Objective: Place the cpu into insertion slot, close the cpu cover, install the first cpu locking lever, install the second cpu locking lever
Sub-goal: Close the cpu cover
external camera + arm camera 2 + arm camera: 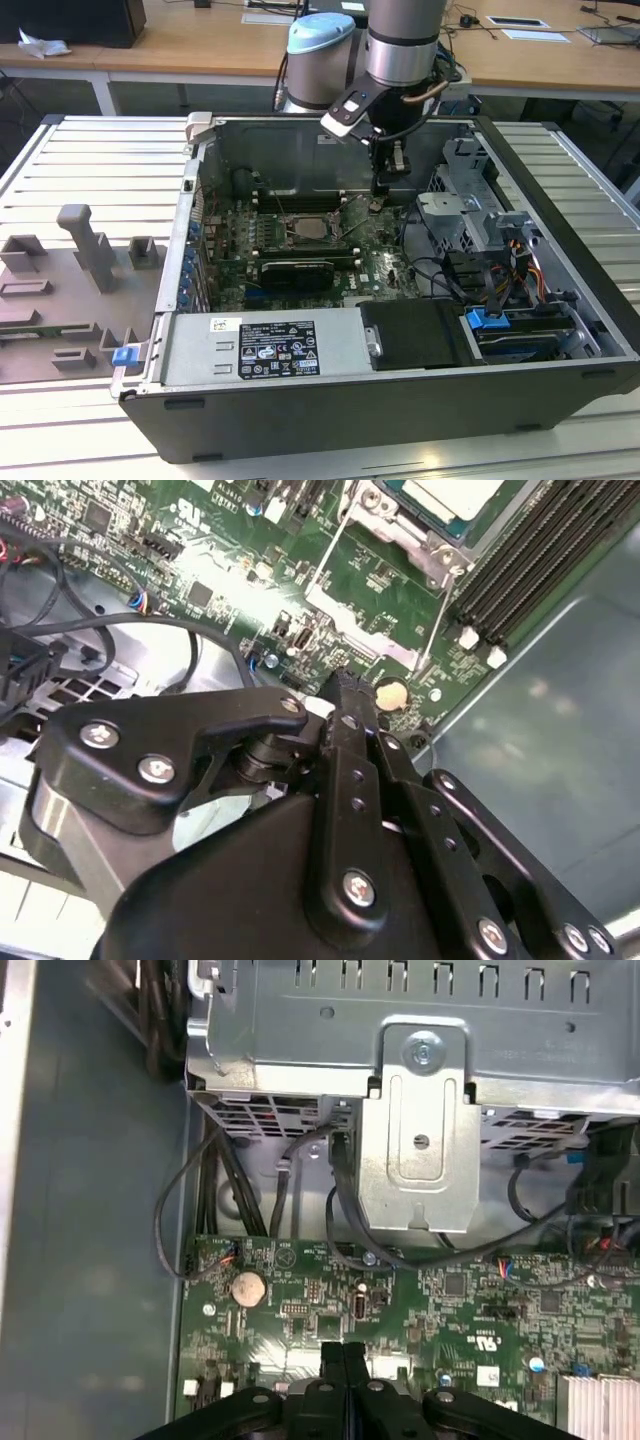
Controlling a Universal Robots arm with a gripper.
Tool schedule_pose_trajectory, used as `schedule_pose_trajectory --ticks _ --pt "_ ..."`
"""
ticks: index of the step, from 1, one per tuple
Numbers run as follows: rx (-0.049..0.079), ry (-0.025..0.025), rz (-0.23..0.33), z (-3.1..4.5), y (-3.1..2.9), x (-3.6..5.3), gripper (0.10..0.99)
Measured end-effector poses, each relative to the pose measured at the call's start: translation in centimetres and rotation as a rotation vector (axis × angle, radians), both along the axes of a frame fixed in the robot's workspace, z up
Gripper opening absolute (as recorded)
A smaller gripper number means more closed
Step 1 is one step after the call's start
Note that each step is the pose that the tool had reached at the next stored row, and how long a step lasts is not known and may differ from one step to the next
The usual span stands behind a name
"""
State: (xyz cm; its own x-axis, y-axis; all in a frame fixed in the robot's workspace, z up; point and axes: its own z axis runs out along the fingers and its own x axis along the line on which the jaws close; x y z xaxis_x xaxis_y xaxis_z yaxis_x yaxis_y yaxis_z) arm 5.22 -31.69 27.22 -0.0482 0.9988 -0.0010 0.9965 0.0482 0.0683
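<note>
A: Closest to the lens, saw the black gripper (343,1348) in both wrist views, 2 fingers (350,740) pressed flat together. Gripped anything?
B: Nothing visible between the tips. Hung low over the green motherboard (450,1300), near a round coin battery (390,692).
A: And found the cpu (455,494) where?
B: Lay flat in the insertion slot (305,228), pale top up, well apart from the gripper in the second wrist view. Sat inside a silvery metal frame, taken for the cpu cover (400,522); could not tell whether latched.
A: Noticed a thin metal rod (440,615) along 1 side of that frame?
B: Yes, ran between the frame and the black memory slots (530,550).
A: Exterior view?
B: Showed the arm (400,40) reaching down into the open computer case (330,430), gripper toward the exterior view's right of the slot, near a grey drive cage (450,215)
</note>
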Motion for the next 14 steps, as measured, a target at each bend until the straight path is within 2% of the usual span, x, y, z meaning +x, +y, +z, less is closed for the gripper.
schedule_pose_trajectory --ticks 10,14 --pt "0.000 0.0013 0.000 -2.40 0.00 0.17 0.106" --pt "0.000 0.0015 0.000 -2.45 0.00 -0.41 0.106"
